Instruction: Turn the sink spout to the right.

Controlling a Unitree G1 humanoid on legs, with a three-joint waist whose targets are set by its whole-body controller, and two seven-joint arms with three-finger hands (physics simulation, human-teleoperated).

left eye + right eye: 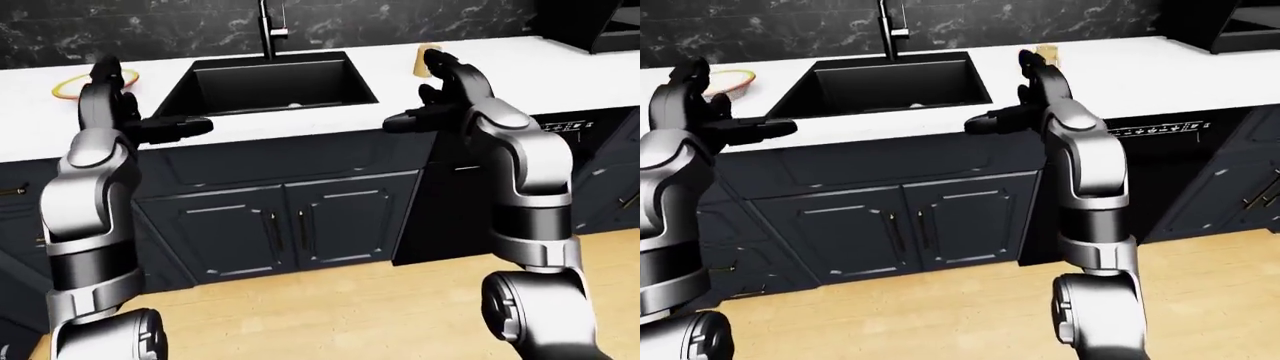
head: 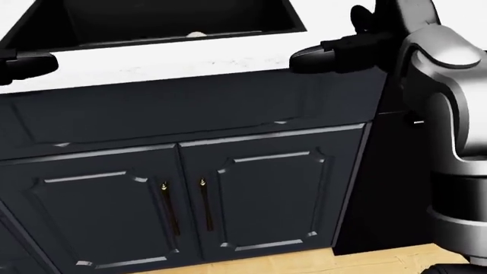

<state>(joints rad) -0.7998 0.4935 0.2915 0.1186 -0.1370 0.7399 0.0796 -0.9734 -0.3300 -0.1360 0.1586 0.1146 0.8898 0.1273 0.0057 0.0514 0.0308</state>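
hands, left (image 1: 165,127) and right (image 1: 425,112), fingers spread, empty, near sink (image 1: 265,79); spout (image 1: 268,26) beyond.
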